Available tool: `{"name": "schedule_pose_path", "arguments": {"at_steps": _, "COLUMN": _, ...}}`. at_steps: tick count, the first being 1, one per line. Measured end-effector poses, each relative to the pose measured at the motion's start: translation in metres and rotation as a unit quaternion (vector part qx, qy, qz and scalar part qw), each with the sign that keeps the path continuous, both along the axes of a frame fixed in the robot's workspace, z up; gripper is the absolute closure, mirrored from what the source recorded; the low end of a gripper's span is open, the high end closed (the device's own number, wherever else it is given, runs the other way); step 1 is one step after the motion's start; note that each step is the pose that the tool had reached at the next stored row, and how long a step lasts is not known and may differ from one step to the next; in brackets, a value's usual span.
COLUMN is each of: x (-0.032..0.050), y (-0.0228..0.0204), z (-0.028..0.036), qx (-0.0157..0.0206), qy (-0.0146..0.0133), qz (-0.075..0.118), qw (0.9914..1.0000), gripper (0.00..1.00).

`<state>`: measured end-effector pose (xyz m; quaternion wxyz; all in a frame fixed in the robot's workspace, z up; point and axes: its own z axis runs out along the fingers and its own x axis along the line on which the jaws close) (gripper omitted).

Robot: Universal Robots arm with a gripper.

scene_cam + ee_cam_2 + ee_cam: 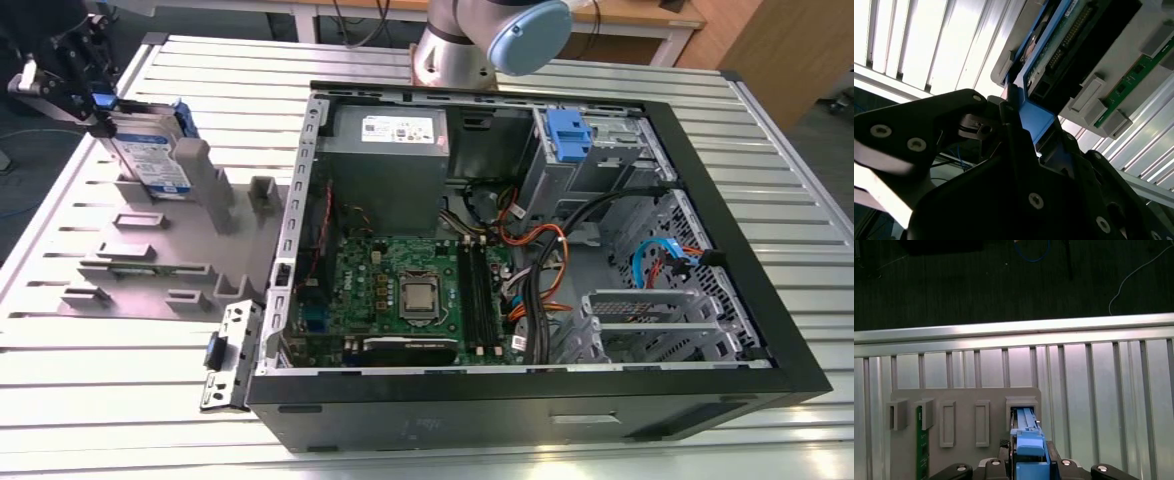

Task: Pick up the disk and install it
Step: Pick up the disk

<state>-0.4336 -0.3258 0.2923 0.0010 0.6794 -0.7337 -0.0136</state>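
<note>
Sitting clamped in gripper [103, 120]; disk [152, 163] upright.

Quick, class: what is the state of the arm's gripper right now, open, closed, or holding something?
Gripper: jaws closed on the disk, which stands in the grey holder.

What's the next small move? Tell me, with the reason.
Probably a straight lift. The gripper looks clamped on the disk, whose lower end seems to sit in a slot of the grey holder; sideways travel toward the open case could jam it.
</note>
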Motion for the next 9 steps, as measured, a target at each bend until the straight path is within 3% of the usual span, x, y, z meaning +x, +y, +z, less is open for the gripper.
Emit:
{"name": "schedule_pose_path", "arguments": {"at_steps": 5, "x": 0.0000, "y": 0.0000, "z": 0.0000, "qx": 0.0000, "qy": 0.0000, "qz": 0.000, "qw": 1.00000, "gripper": 0.64}}
{"name": "schedule_pose_path", "arguments": {"at_steps": 9, "x": 0.0000, "y": -0.0002, "z": -0.0001, "qx": 0.0000, "qy": -0.0001, "qz": 0.018, "qw": 0.99983, "gripper": 0.64}}
